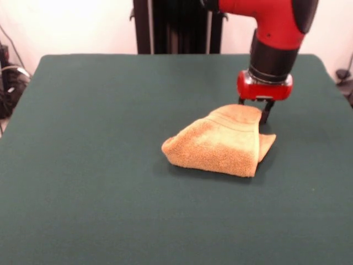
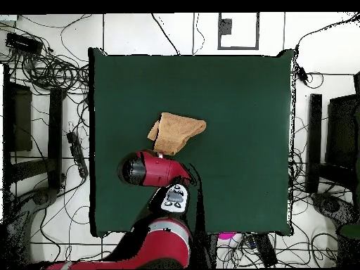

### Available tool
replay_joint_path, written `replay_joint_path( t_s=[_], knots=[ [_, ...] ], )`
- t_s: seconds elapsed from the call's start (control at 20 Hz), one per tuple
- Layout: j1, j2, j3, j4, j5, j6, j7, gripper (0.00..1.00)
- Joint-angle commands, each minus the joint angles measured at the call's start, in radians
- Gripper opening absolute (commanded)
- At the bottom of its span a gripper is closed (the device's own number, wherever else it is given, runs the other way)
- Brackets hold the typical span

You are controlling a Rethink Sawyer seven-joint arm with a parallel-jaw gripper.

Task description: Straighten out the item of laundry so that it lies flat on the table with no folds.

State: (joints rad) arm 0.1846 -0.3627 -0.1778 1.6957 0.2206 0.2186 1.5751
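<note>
The orange-tan towel (image 1: pixel 220 144) lies folded over itself in a bunched wedge on the dark green table (image 1: pixel 99 165), right of its middle. A woven band runs across its upper layer, and a small flap sticks out at its right. My gripper (image 1: pixel 263 113) hangs from the red wrist at the towel's far right edge, where the cloth rises up to it. It does not hold the cloth. In the overhead view the towel (image 2: pixel 177 131) lies near the table's (image 2: pixel 239 98) middle, and the red arm (image 2: pixel 151 171) covers the gripper at the towel's lower left end.
The black pedestal (image 1: pixel 176 25) stands behind the table's far edge. Cables and dark equipment (image 2: pixel 42 77) lie on the floor around the table. Bare green cloth surrounds the towel on all sides.
</note>
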Motion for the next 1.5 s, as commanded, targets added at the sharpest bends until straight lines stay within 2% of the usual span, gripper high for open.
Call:
replay_joint_path(
  t_s=[0.05, 0.25, 0.45, 0.55, 0.8, 1.0, 1.25, 1.5],
  knots=[
    [0.062, 0.115, 0.029, -0.029, 0.090, -0.180, 0.326, 1.00],
    [0.117, 0.084, -0.034, -0.020, 0.101, -0.190, 0.325, 1.00],
    [0.121, 0.072, -0.027, -0.019, 0.120, -0.156, 0.315, 1.00],
    [0.129, 0.062, -0.032, -0.019, 0.136, -0.103, 0.314, 1.00],
    [0.224, 0.014, -0.143, -0.046, 0.168, 0.117, 0.331, 1.00],
    [0.248, 0.006, -0.166, -0.057, 0.184, 0.176, 0.329, 1.00],
    [0.322, 0.013, -0.253, -0.079, 0.197, 0.276, 0.369, 1.00],
    [0.324, 0.039, -0.241, -0.089, 0.210, 0.192, 0.355, 1.00]
  ],
)
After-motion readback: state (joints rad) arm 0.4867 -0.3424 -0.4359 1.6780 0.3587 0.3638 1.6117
